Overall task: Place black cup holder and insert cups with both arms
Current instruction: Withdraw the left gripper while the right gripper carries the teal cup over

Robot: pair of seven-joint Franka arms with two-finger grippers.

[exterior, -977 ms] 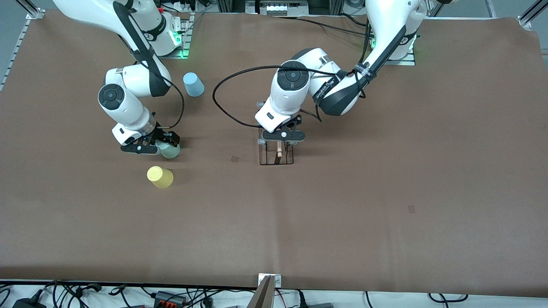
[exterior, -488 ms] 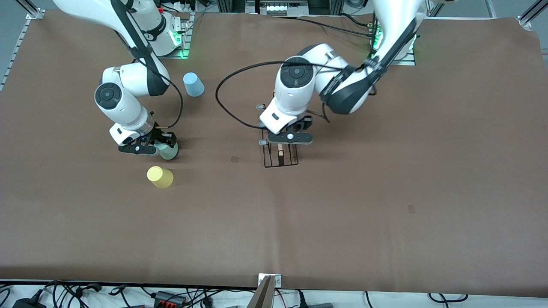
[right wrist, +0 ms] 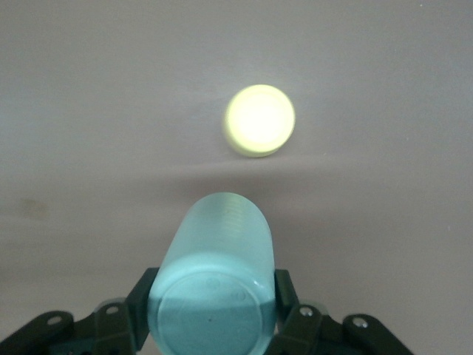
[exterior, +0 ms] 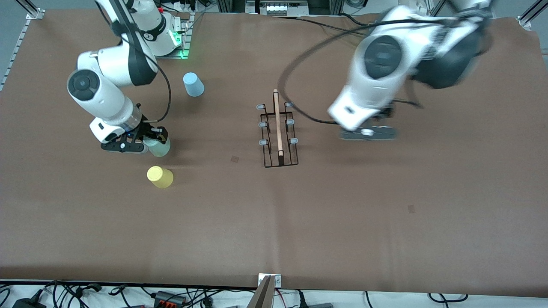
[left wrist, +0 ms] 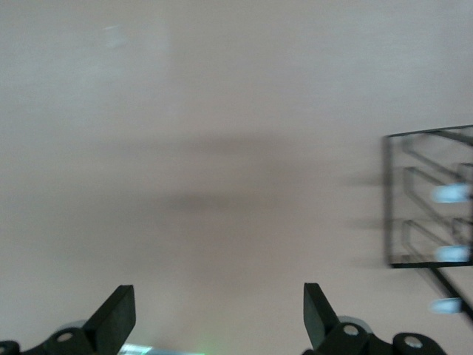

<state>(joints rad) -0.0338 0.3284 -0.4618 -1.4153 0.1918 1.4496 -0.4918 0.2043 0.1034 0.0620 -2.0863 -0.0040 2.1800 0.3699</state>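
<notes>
Brown table [exterior: 274, 222] fills the front view; its edges are cut off at the sides.

Left arm [exterior: 385, 64] is motion-blurred, up in the air toward its own end of the table from the rack. Left gripper [exterior: 367, 133] hangs over bare table beside the rack, jaws spread wide w/ nothing between them; in the left wrist view only the two fingertips [left wrist: 118, 318] show, rest cut off.

Right arm [exterior: 102, 90] is sharp. Right gripper [exterior: 150, 143] is closed around the mint cup [exterior: 158, 146], which is mostly hidden under the gripper in the front view; right wrist view shows it pinched between both fingers, lifted off the table.

Rack [exterior: 278, 134] stands on the table about mid-table, untouched, wooden rod [exterior: 277, 122] along its top, grey-tipped prongs either side. In the left wrist view only part of it shows, blurred.

Blue cup [exterior: 193, 84] sits upside down, farther from the front camera than the rack, toward the right arm's end. Yellow cup [exterior: 159, 176] stands nearer the camera than the rack, same end, just beside the mint cup but apart.
</notes>
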